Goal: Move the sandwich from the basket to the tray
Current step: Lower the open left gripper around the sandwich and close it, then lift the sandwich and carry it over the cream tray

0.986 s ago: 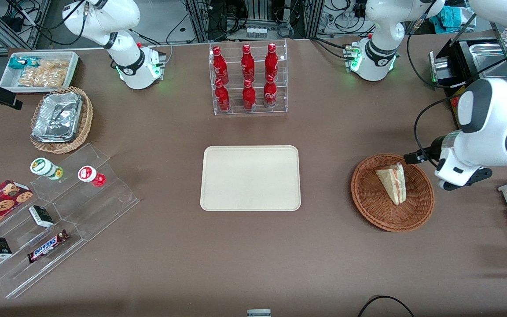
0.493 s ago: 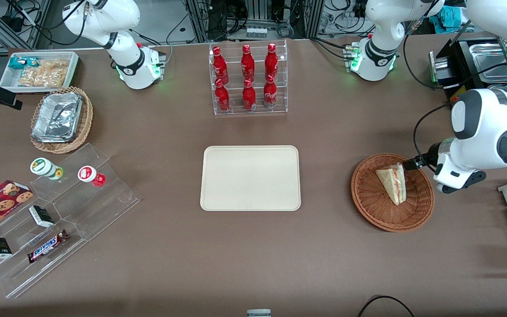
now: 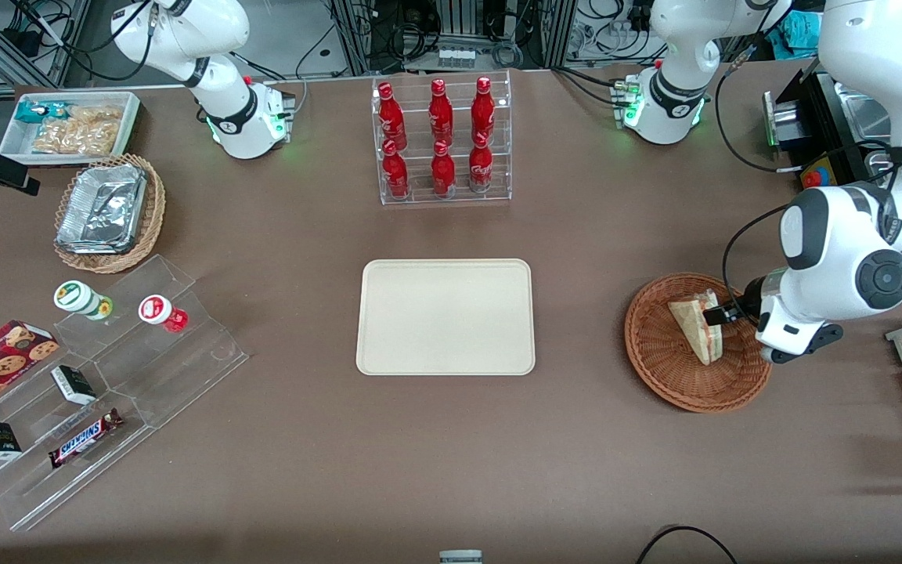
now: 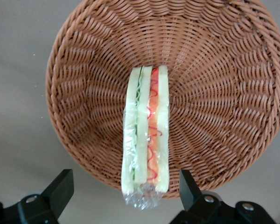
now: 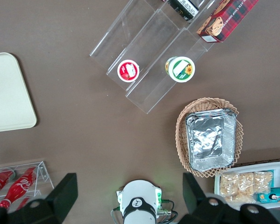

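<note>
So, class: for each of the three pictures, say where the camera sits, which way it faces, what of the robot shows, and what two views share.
Front view: high, facing both arms across the table; the claw hangs over the basket.
Left wrist view: on the working arm, facing down at the sandwich; open claw fingers show.
Right wrist view: on the parked arm, facing down; its own fingers and base show.
Shared: the tray is in the front and right wrist views.
</note>
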Robot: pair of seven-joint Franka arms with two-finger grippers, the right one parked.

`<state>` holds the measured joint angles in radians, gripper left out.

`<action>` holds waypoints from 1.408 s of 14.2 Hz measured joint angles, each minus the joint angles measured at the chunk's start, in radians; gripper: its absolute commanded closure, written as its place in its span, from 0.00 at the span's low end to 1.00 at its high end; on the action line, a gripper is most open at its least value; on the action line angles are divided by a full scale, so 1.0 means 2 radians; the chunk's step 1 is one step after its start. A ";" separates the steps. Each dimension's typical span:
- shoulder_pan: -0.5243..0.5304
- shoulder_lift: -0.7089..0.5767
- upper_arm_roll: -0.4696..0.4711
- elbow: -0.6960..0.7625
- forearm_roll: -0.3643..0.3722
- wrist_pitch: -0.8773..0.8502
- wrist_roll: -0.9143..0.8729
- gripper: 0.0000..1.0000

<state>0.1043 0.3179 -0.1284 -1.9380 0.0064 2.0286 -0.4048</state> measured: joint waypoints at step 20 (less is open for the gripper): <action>-0.043 0.007 -0.008 0.005 -0.002 0.004 -0.012 0.85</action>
<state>0.0182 0.3317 -0.1440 -1.9289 0.0018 2.0360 -0.4294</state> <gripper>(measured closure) 0.753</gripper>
